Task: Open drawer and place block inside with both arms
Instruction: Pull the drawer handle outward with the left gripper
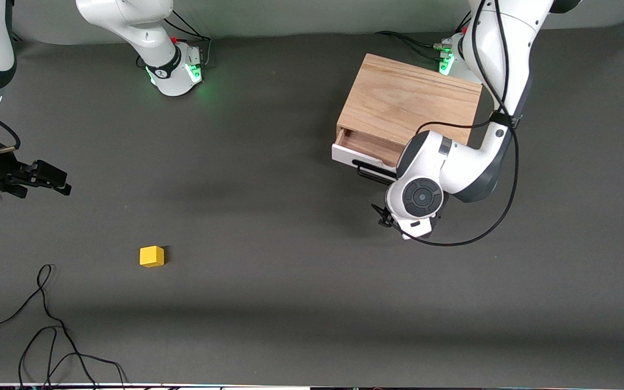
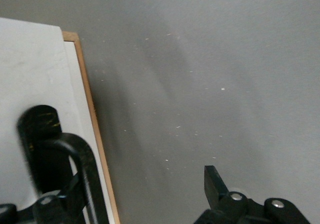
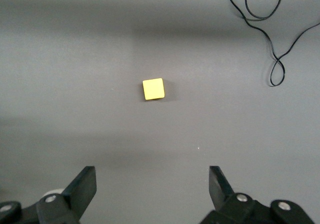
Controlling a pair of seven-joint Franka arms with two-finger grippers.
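Front view shows drawer (image 1: 366,145) pulled partly out, left gripper (image 1: 393,216) spread wide by its handle (image 1: 372,172), right gripper (image 1: 46,176) spread wide near the table (image 1: 290,271) edge, ready for block (image 1: 151,256).

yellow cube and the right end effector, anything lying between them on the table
Nothing: in the right wrist view only bare dark grey tabletop separates the small yellow cube from the open right end effector. The thin black cable lies off to one side.
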